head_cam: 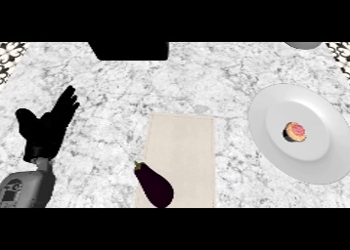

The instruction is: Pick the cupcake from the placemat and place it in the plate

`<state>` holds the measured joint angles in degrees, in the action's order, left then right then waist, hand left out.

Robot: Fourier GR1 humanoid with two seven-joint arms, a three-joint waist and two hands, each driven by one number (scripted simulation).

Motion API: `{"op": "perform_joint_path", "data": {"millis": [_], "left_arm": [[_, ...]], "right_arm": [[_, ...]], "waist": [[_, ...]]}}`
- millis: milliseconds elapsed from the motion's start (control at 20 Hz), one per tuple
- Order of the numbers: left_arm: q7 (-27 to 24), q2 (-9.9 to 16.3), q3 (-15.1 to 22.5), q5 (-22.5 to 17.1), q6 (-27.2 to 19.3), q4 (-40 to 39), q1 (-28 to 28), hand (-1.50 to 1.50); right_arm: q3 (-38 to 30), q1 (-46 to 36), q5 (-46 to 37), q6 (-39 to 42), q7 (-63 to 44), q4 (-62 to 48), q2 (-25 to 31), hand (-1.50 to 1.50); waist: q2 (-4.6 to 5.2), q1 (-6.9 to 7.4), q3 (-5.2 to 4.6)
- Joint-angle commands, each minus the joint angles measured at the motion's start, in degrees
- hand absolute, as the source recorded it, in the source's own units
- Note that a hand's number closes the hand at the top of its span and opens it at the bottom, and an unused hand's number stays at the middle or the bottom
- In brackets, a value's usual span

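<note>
The dark purple eggplant (154,185) covers the beige rectangular placemat's (182,146) lower left part, and the view's lower edge crops both. A black box-like object (129,51) and a pale rounded object (303,45) are cut off at the top. The grey left forearm (23,189) runs out below.

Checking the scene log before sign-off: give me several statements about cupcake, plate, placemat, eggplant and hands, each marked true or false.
1. The cupcake sits on the white plate. True.
2. The eggplant lies on the plate. False: it lies at the lower left of the beige placemat, partly over its edge.
3. The left hand is open, holding nothing. True.
4. The left hand touches the placemat. False: it is apart, over the marble counter.
</note>
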<state>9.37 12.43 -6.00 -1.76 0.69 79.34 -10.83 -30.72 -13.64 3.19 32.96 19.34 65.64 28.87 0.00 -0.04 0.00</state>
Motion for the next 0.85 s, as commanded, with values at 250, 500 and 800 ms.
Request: {"op": "perform_joint_path", "data": {"millis": [250,500,800], "left_arm": [[0.23,-2.61,1.49,2.35,-1.1,0.31,-0.51,0.0],[0.78,0.22,-1.5,0.84,0.85,0.34,-1.06,0.0],[1.47,0.63,-2.48,-0.56,2.48,-0.06,-2.55,0.0]], "right_arm": [[-0.07,-1.38,-2.04,-0.68,9.07,-11.18,4.27,-1.5],[1.31,-3.76,-6.77,-0.27,17.17,-22.15,10.83,-1.5],[3.25,-7.69,-8.95,0.04,20.59,-32.5,15.35,-1.5]], "waist": [[0.04,0.07,0.01],[0.09,0.26,0.03],[0.17,0.45,0.06]]}}
